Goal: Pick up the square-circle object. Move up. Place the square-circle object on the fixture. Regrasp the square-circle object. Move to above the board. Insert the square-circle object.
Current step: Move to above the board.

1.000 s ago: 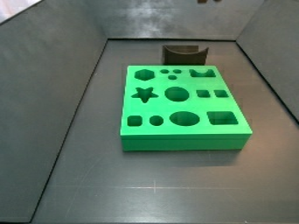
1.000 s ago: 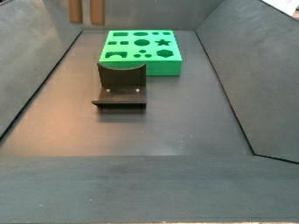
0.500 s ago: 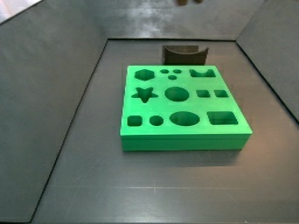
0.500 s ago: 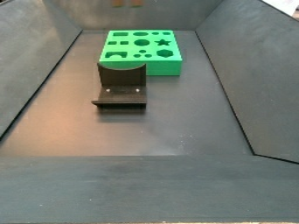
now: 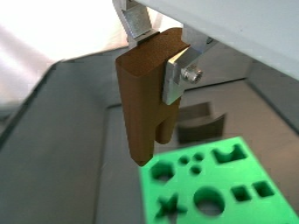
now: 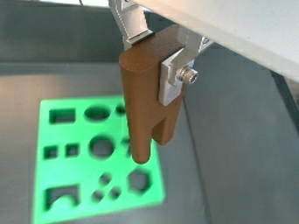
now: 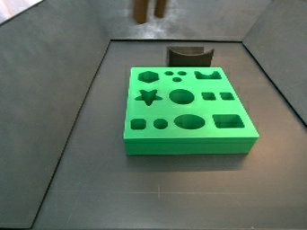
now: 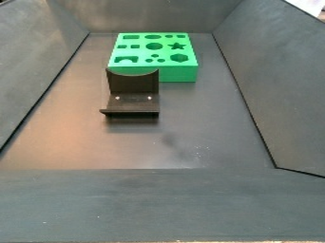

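My gripper (image 5: 160, 48) is shut on the square-circle object (image 5: 146, 96), a brown wooden peg that hangs down from the fingers in both wrist views; it also shows in a wrist view (image 6: 146, 96). The peg's lower end (image 7: 149, 9) shows at the top edge of a side view, high over the far side of the green board (image 7: 188, 112). The board lies flat with many shaped holes and also shows in a side view (image 8: 155, 53). The dark fixture (image 8: 131, 95) stands in front of the board, bare; it shows behind the board in a side view (image 7: 188, 55).
Grey walls enclose the dark floor (image 8: 178, 142) on all sides. The board (image 6: 100, 157) lies below the hanging peg in a wrist view, and the fixture (image 5: 198, 122) stands beyond the board (image 5: 216, 188) in a wrist view.
The peg has moved along the top edge of a side view, further left than a second ago. It has left the top of the side view where it showed before.
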